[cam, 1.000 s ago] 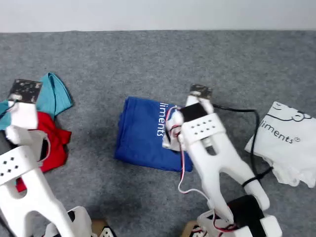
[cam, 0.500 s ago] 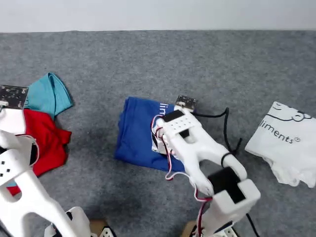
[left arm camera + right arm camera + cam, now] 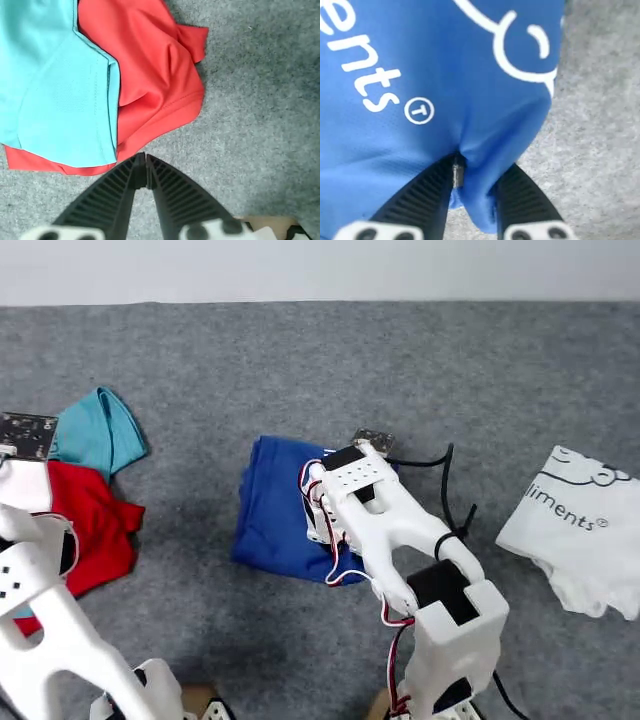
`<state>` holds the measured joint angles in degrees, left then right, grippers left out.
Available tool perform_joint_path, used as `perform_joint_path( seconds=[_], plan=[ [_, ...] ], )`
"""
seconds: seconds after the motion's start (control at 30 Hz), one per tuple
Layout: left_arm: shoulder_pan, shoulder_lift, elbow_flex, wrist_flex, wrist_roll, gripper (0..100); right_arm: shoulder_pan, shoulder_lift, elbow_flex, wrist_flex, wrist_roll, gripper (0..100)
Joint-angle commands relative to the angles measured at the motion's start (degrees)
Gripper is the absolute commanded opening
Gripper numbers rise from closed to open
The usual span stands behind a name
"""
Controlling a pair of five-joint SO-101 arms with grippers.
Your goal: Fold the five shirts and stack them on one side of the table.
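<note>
A folded blue shirt [image 3: 275, 510] with white print lies in the middle of the grey table. My right gripper [image 3: 472, 172] is shut on the blue shirt [image 3: 435, 75], with a fold of its edge pinched between the fingers; in the high view the right gripper [image 3: 335, 502] sits over the shirt's right part. At the left edge a red shirt [image 3: 95, 525] lies crumpled with a teal shirt [image 3: 95, 435] on it. My left gripper [image 3: 145, 172] is shut and empty, just off the red shirt [image 3: 155, 75] and teal shirt [image 3: 55, 100]. A white shirt [image 3: 580, 530] lies at the right.
The grey felt table [image 3: 330, 370] has open room across the back and between the shirts. The right arm's black cable [image 3: 445, 490] loops over the felt beside the blue shirt. The left arm's white body [image 3: 45, 630] stands at the front left.
The right arm has swung left and dropped onto the blue shirt, taking hold of its edge. The left arm barely moved, staying by the red shirt.
</note>
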<state>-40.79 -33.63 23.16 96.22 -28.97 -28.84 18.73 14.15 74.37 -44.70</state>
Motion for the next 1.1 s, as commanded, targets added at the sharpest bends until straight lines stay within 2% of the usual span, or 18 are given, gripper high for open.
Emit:
perform_joint_path(
  seconds=[0.0, 0.1, 0.23, 0.47, 0.6, 0.67, 0.77, 0.93, 1.07],
  plan=[
    [-0.4, -1.1, -0.2, 0.2, -0.7, 1, 1.2, 1.3, -0.5, 0.8, 1.8, 0.8],
    [-0.4, -1.1, -0.2, 0.2, -0.7, 1, 3.6, -2.1, -0.5, 3.2, 5.8, 0.8],
    [-0.4, -1.1, -0.2, 0.2, -0.9, 1, 10.3, -8.0, -0.5, 4.7, 17.8, 0.8],
    [-0.4, -1.1, -0.2, 0.2, -2.4, 1, 26.3, -11.9, -4.4, -0.7, 52.6, 0.8],
    [-0.4, -1.1, -0.1, 0.4, -2.4, 1, 32.4, -10.6, -8.4, -6.3, 73.2, 0.8],
    [-0.4, -1.1, -0.1, 0.5, -2.4, 1, 33.7, -8.1, -10.8, -8.5, 79.6, 0.8],
    [-0.4, -1.4, 1.0, 0.5, -2.4, 1, 35.1, -3.0, -17.2, -9.3, 85.0, 0.8],
    [-0.4, -1.5, 4.0, 0.5, -2.6, 1, 36.0, 5.5, -29.0, -8.1, 88.6, 1.1],
    [-0.4, -1.5, 4.2, 0.5, -3.1, 1, 35.8, 7.0, -33.9, -2.9, 86.6, 14.3]
  ],
)
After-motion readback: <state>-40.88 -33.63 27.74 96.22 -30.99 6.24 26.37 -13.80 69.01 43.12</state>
